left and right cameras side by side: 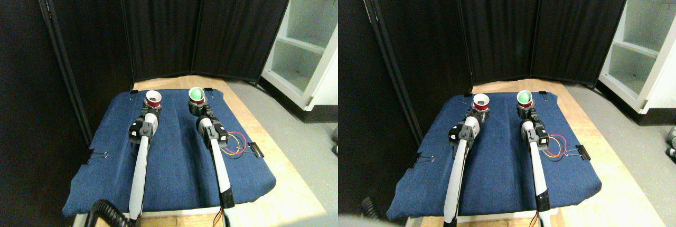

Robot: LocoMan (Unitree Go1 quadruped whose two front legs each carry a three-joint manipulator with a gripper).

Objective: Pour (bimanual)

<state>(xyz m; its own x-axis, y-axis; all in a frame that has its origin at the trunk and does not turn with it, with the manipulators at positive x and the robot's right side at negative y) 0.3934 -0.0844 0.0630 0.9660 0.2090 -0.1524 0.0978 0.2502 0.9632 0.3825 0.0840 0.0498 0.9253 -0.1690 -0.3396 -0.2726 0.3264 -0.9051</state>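
Two cups stand upright at the far end of the blue cloth. The left one is a red cup with a white inside, and nothing shows in it. The right cup holds a green ball. My left gripper reaches up to the red cup, and its dark jaws hug the cup's lower part. My right gripper sits the same way around the base of the cup with the ball. The cups are about a hand's width apart, and their bases are hidden by the jaws.
The cloth is clipped onto a wooden tabletop. Red and yellow wires loop beside the right arm, near a black clip. Black curtain panels close off the back, and a white shelf unit stands at the right.
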